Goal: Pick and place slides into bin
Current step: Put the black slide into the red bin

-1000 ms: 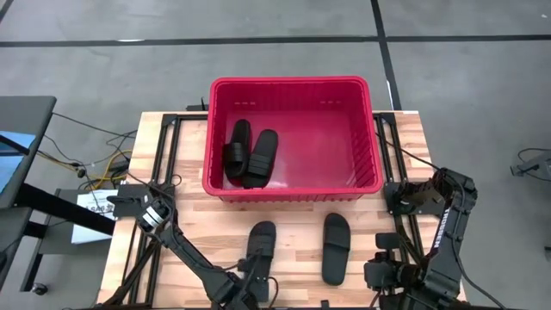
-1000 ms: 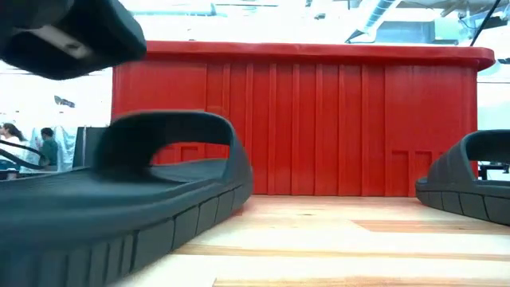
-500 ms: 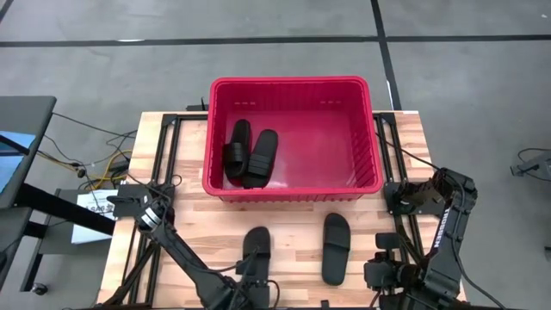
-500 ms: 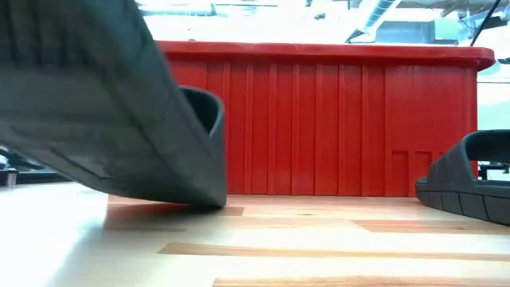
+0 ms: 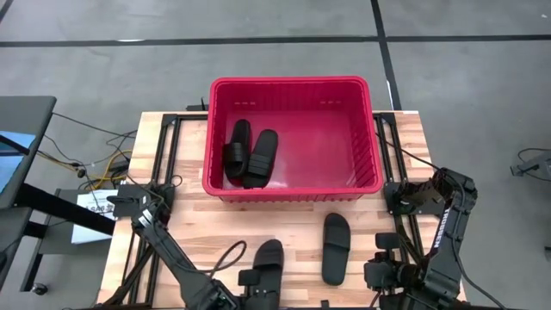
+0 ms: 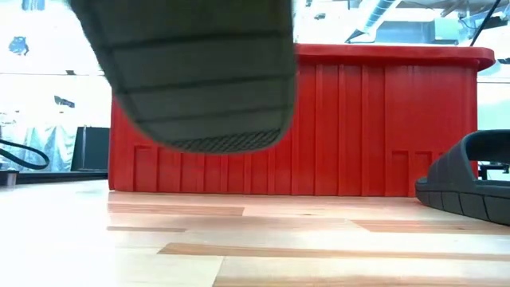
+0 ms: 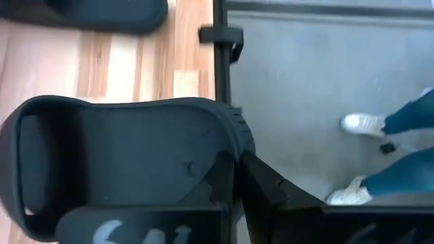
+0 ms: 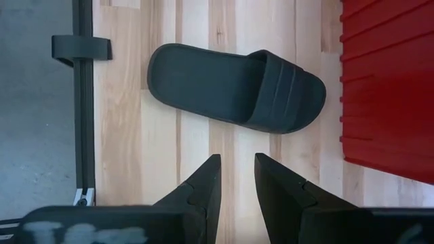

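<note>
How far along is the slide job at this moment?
Done: two slides lie in the bin. In hand: the left gripper holds a third slide, lifted clear of the table in the low view. Left: the fourth slide lies on the table near the waiting right gripper.

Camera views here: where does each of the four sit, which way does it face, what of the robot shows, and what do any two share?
High view: overhead, straight down on the table, the red bin and both arms.
Low view: table height, facing the bin wall; the lifted slide hangs close, sole toward the lens.
Left wrist view: on the left arm; the left gripper clamps that slide, a person's shoes beyond.
Right wrist view: on the right arm; open right gripper above the lying slide.
Shared: the lying slide shows in the high, low and right wrist views.
</note>
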Tool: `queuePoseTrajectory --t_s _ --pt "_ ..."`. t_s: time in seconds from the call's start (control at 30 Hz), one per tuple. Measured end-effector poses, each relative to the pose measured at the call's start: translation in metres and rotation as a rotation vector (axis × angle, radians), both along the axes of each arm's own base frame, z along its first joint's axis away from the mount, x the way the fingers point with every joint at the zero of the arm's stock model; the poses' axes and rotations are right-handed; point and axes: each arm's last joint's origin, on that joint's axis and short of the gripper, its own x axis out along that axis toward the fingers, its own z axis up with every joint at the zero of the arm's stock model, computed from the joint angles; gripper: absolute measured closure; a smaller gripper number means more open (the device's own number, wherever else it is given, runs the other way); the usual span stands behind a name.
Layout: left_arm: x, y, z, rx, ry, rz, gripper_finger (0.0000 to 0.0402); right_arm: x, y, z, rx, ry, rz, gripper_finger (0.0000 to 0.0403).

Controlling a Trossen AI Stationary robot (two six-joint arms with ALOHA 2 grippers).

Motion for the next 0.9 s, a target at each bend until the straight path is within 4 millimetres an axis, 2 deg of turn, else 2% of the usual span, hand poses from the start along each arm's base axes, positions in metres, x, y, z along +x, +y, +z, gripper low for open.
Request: queuePoseTrajectory --t_s 0.5,0.9 --pt "0.004 -0.011 0.049 -0.108 -0.282 0.014 0.0401 0.0 0.0 0.0 -0.016 0.011 0.051 0.0322" --pt "0.011 -0.007 0.069 -0.009 -0.497 0.054 0.0401 0.001 0.0 0.0 -0.064 0.015 0.16 0.0322"
